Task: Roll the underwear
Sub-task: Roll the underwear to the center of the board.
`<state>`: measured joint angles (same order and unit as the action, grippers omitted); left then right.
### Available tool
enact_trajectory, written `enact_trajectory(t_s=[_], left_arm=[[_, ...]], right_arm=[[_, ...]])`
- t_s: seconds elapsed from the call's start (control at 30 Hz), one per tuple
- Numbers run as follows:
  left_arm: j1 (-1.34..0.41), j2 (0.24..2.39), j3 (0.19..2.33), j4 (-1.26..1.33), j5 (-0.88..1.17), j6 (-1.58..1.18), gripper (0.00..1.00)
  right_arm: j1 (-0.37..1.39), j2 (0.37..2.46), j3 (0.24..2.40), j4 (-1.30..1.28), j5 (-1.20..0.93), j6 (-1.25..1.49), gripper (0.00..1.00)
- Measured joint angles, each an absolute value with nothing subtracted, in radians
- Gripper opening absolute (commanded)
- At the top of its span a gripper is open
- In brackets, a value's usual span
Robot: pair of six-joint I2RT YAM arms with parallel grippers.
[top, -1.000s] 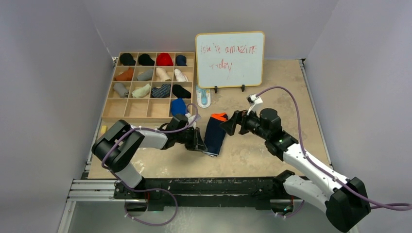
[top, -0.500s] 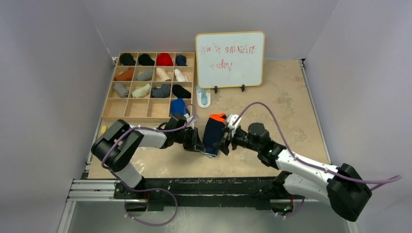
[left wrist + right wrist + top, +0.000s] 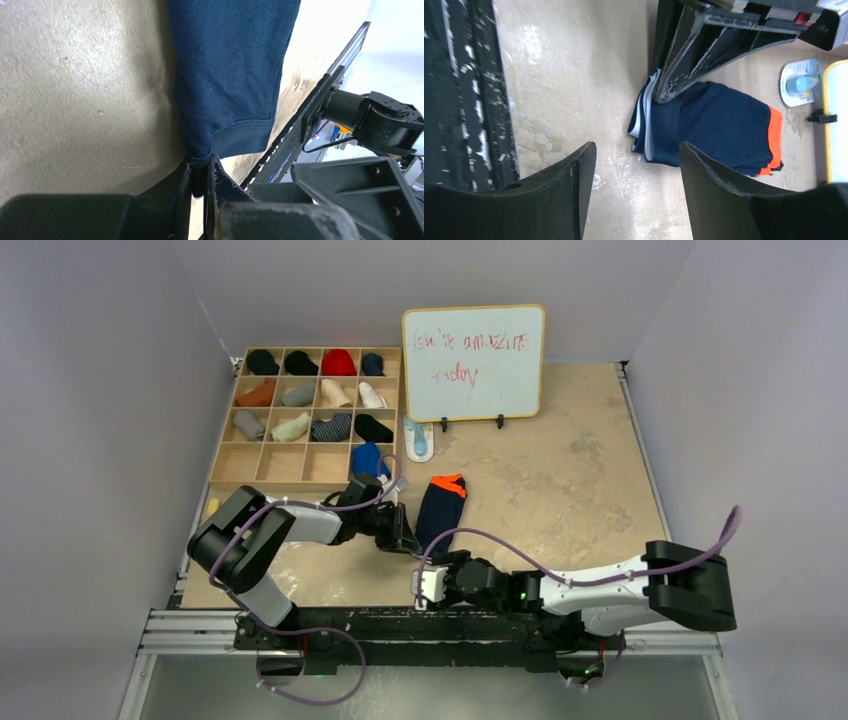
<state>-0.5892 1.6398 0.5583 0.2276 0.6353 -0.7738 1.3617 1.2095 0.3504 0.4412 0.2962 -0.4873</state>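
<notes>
The navy underwear (image 3: 440, 512) lies folded into a long strip on the table, its orange trim (image 3: 449, 481) at the far end. My left gripper (image 3: 405, 538) is shut on the strip's near left corner; the left wrist view shows the navy fabric (image 3: 230, 75) pinched between the fingertips (image 3: 186, 175). My right gripper (image 3: 432, 585) is open and empty, low at the table's near edge, just in front of the strip's near end. In the right wrist view the underwear (image 3: 719, 125) lies beyond the open fingers (image 3: 574, 175). The grey rolls are in the tray.
A wooden compartment tray (image 3: 225, 455) holding several rolled socks stands at the back left, with a blue roll (image 3: 367, 458) in its near right cell. A whiteboard (image 3: 473, 362) stands at the back. A small white-and-blue item (image 3: 419, 440) lies in front of it. The metal rail (image 3: 400, 625) runs along the near edge.
My right arm has swung from the underwear's right side down to the near edge and now lies low, its gripper in front of the strip. The left gripper keeps its hold.
</notes>
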Motion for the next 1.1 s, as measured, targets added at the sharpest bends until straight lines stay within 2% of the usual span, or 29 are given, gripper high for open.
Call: enact_trajectory(t_s=[0.3, 0.5, 0.73, 1.1], left_arm=[[-0.589, 1.640, 0.558, 0.219, 0.641, -0.773, 0.00], [-0.589, 1.640, 0.559, 0.218, 0.641, -0.770, 0.00], [-0.589, 1.640, 0.565, 0.203, 0.641, -0.767, 0.00], [-0.589, 1.640, 0.570, 0.189, 0.642, -0.762, 0.00]], right_arm=[[1.380, 1.276, 0.343, 0.481, 0.386, -0.554, 0.65], [1.380, 1.276, 0.343, 0.484, 0.398, -0.558, 0.71], [1.380, 1.336, 0.348, 0.479, 0.331, -0.601, 0.65], [1.352, 1.440, 0.361, 0.607, 0.348, -0.696, 0.55]])
